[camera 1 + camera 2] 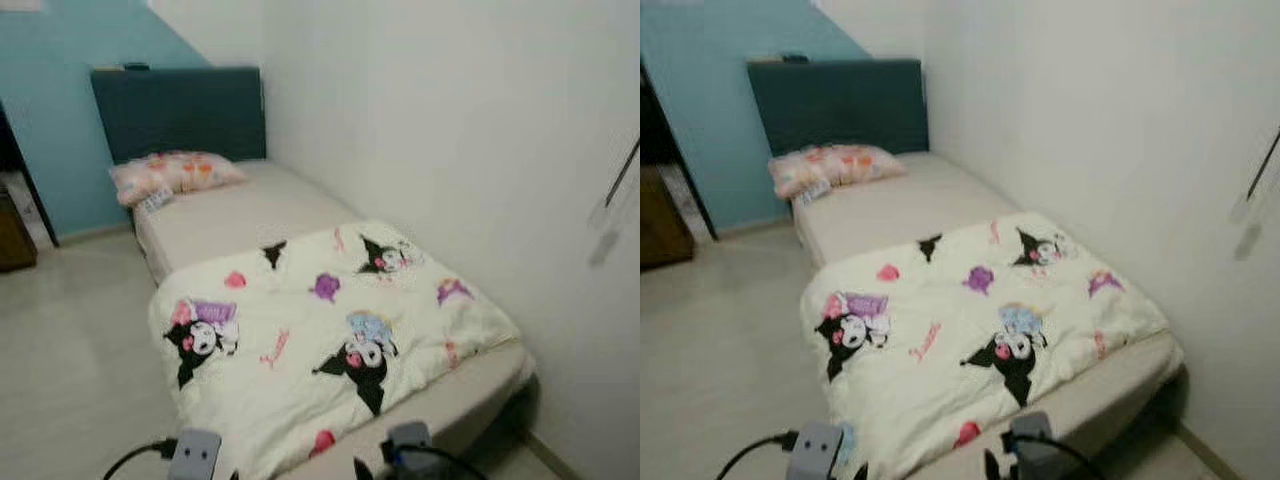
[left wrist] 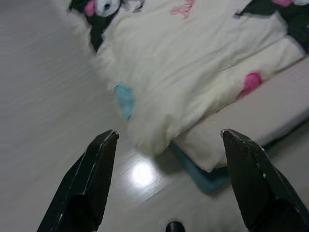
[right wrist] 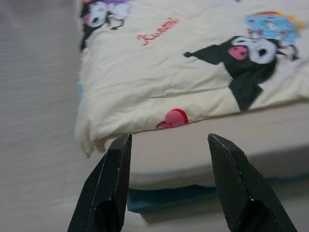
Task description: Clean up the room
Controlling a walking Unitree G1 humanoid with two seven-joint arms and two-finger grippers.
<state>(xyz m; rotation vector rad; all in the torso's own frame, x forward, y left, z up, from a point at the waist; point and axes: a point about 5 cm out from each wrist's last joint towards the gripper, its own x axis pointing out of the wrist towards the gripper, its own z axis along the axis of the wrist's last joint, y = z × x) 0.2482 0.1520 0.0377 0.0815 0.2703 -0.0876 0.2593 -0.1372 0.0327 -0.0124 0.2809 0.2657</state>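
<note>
A: Item one, grippers?

B: Left gripper (image 2: 166, 159), black fingers spread wide, nothing between them; it hangs over pale floor (image 2: 43, 96) just off the bed's foot corner; right gripper (image 3: 169, 164), fingers likewise parted and empty, pointed at the mattress edge.

A: Item two, bedding?

B: Cream blanket (image 1: 330, 330) printed with black-and-white cartoon figures; centre to lower frame, rumpled, covering the foot half of the bed (image 1: 250, 205); one corner droops over the side toward the floor; pink patterned pillow (image 1: 175, 175) upper left, below a dark teal headboard (image 1: 180, 110).

A: Surroundings?

B: White wall (image 1: 450, 120) along the right; blue wall (image 1: 60, 120) upper left.
</note>
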